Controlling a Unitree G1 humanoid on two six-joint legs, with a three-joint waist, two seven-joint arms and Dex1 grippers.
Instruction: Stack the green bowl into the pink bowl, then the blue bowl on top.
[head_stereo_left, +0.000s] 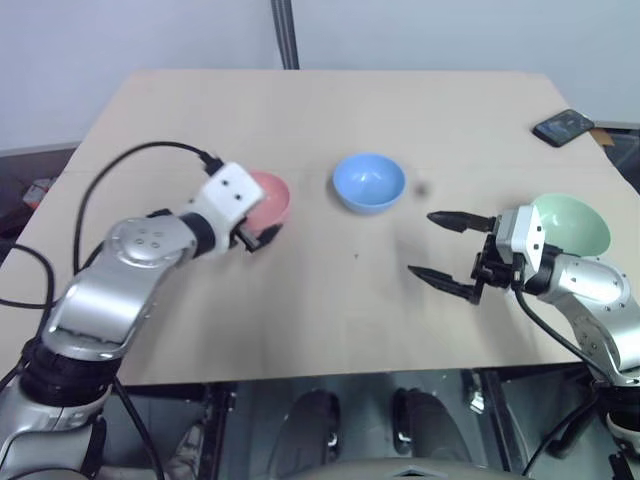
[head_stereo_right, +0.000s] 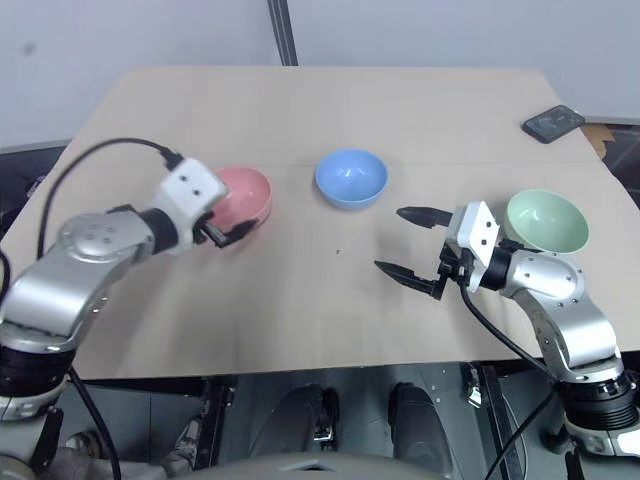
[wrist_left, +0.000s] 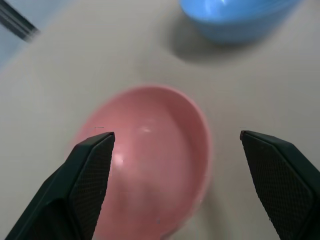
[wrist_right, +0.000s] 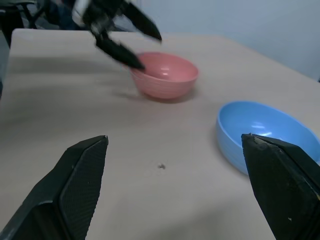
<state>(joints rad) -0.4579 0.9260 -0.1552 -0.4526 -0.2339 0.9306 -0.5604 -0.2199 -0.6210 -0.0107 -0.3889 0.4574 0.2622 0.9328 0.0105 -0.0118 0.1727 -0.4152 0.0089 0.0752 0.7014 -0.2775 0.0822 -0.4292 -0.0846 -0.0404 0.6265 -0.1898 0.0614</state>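
Left end effector (head_stereo_right: 232, 232) is hovering, fingers apart, over the smooth salmon-pink bowl (head_stereo_right: 250, 192); right end effector (head_stereo_right: 412, 243) is hovering, fingers spread, at the mint-green bowl's (head_stereo_right: 548, 220) nine o'clock.

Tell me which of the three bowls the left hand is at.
The pink bowl: the open left hand is at its rim; the blue bowl and green bowl sit apart.

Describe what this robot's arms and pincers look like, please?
Both arms are smooth silver-grey metal shells with rounded joints and black bands between segments. Each wrist carries a white boxy block, and a black cable loops from it back along the arm. The left gripper and right gripper each have two slim black fingers tapering to points, with a fine cross-hatched texture on their inner faces.
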